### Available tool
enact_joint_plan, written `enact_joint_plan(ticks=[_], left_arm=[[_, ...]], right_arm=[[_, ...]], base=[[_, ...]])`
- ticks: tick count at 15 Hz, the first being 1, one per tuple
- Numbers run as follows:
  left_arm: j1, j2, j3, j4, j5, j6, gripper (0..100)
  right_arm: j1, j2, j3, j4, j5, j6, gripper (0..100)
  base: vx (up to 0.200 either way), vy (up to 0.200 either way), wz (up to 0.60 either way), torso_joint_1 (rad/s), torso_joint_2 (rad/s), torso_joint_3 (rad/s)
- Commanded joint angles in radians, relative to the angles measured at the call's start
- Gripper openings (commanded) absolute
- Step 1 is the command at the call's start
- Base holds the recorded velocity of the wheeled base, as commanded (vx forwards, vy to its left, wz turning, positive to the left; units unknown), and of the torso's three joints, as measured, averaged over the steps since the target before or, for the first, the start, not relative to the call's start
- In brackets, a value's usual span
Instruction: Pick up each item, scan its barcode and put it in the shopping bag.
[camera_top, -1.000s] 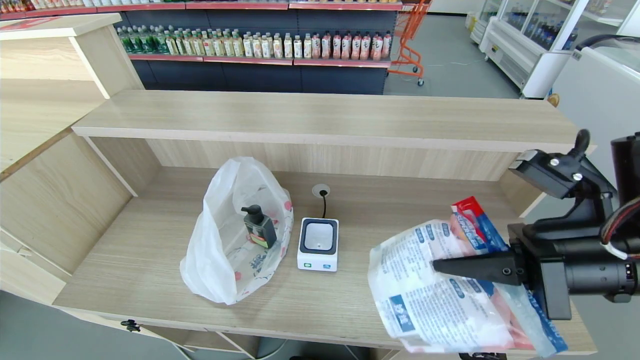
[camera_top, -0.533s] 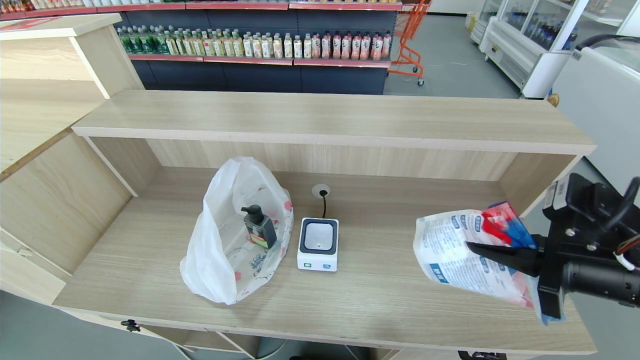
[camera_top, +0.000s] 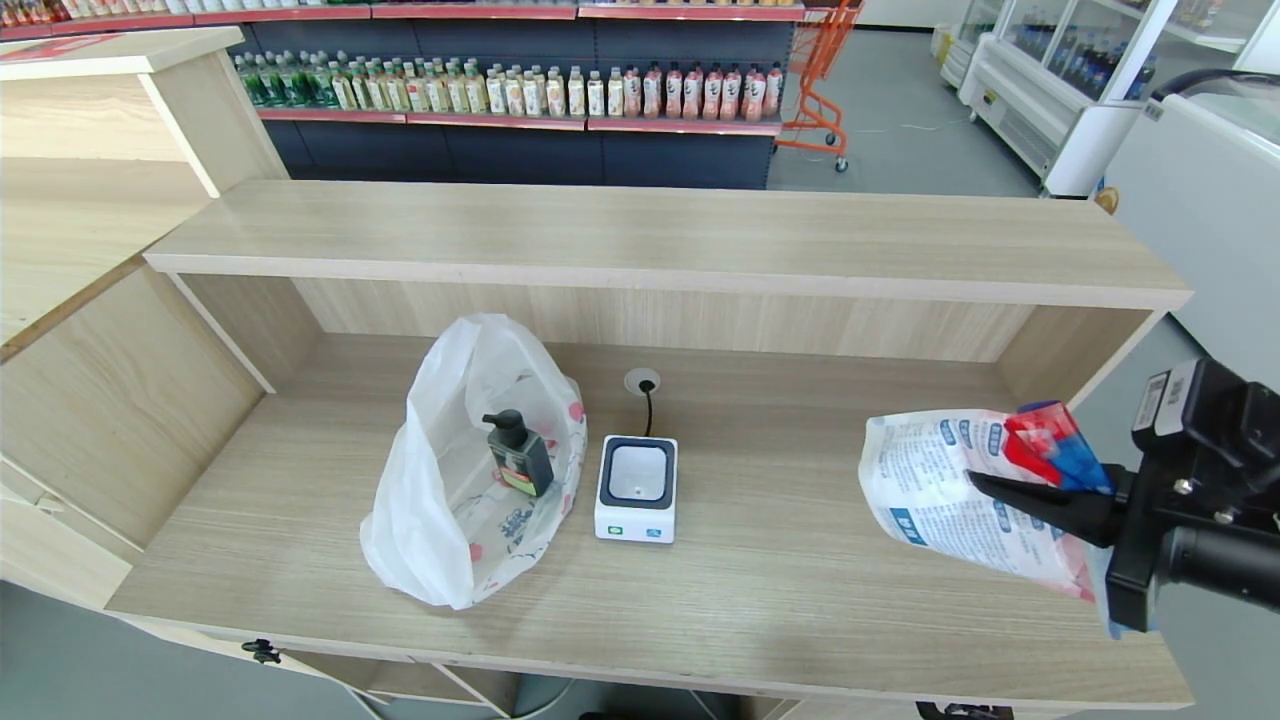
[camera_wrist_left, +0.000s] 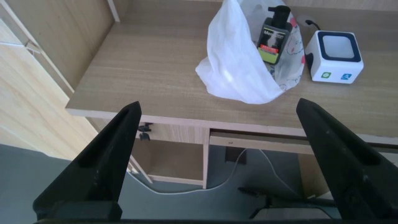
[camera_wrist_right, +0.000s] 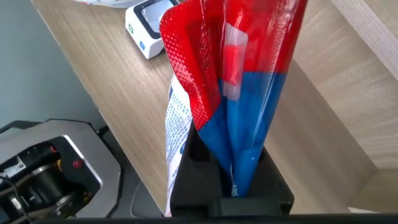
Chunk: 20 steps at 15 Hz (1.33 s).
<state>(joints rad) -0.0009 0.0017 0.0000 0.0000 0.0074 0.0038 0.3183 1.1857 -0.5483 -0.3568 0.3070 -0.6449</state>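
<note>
I see a light wood-grain bench (camera_top: 760, 600), its work surface recessed below a raised back ledge (camera_top: 650, 235). Two things sit directly on it. White plastic shopping bag (camera_top: 440, 520), slumped open, is left of centre. White barcode scanner (camera_top: 636, 488) stands just beside it on the right, window up. Its black cable (camera_top: 648, 408) runs back to a round grommet (camera_top: 642, 380) in the bench top.
</note>
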Motion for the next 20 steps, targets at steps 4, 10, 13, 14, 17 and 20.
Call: enact_joint_plan(ticks=[4,10,13,14,17,20], left_arm=[[0.001,0.000,0.000,0.000,0.000,0.002,100],[-0.001,-0.002,0.000,0.000,0.000,0.005,100],[-0.001,0.000,0.000,0.000,0.000,0.008,100],[0.001,0.000,0.000,0.000,-0.001,0.008,100],[0.001,0.000,0.000,0.000,0.000,0.010,100],[0.001,0.000,0.000,0.000,0.000,0.008,100]], right_arm=[[-0.024,-0.055,0.013,0.004,0.003,0.050,0],[-0.022,-0.046,0.005,0.004,0.030,0.180,0],[-0.061,0.023,-0.009,0.001,0.103,0.183,0],[-0.070,0.051,-0.015,-0.001,0.115,0.183,0],[-0.082,0.133,-0.038,-0.013,0.115,0.175,0],[-0.145,0.278,-0.071,-0.096,0.121,0.083,0]], base=[[0.000,0.000,0.00,0.000,0.00,0.000],[0.000,0.200,0.00,0.007,0.00,0.002],[0.000,0.200,0.00,-0.002,0.00,0.001],[0.000,0.200,0.00,0.002,0.00,-0.002],[0.000,0.200,0.00,0.006,0.00,0.005],[0.000,0.000,0.00,0.000,0.00,0.000]])
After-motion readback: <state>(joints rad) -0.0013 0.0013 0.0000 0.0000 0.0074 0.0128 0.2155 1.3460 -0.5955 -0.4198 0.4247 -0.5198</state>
